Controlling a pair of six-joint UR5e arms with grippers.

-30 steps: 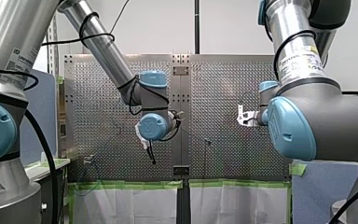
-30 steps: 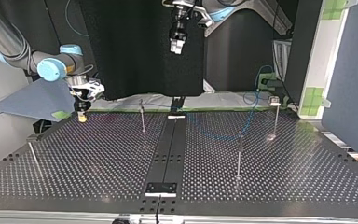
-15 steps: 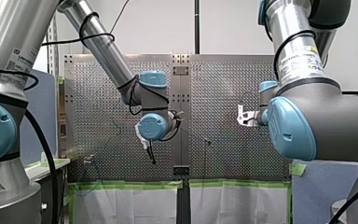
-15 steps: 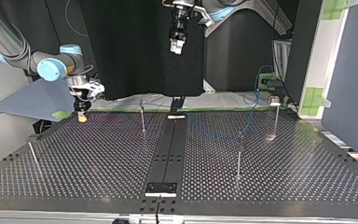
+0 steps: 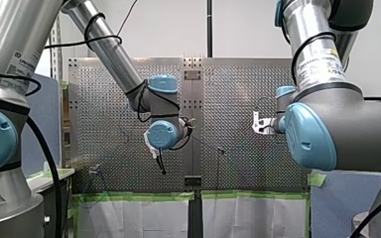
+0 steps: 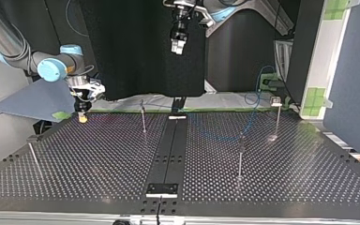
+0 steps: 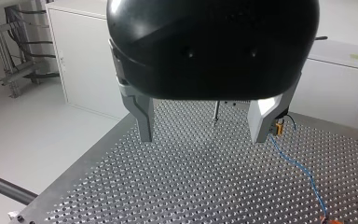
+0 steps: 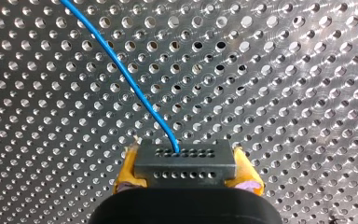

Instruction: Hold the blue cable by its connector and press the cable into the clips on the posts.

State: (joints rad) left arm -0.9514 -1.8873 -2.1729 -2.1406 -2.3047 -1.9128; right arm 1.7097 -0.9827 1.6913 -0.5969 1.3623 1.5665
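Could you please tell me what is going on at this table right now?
My right gripper is shut on the connector of the blue cable, low over the perforated table at the top view's far left. The cable trails away across the table. My left gripper hangs open and empty beyond the table's far edge in the top view. Thin posts stand on the table; I cannot tell whether any clip holds the cable.
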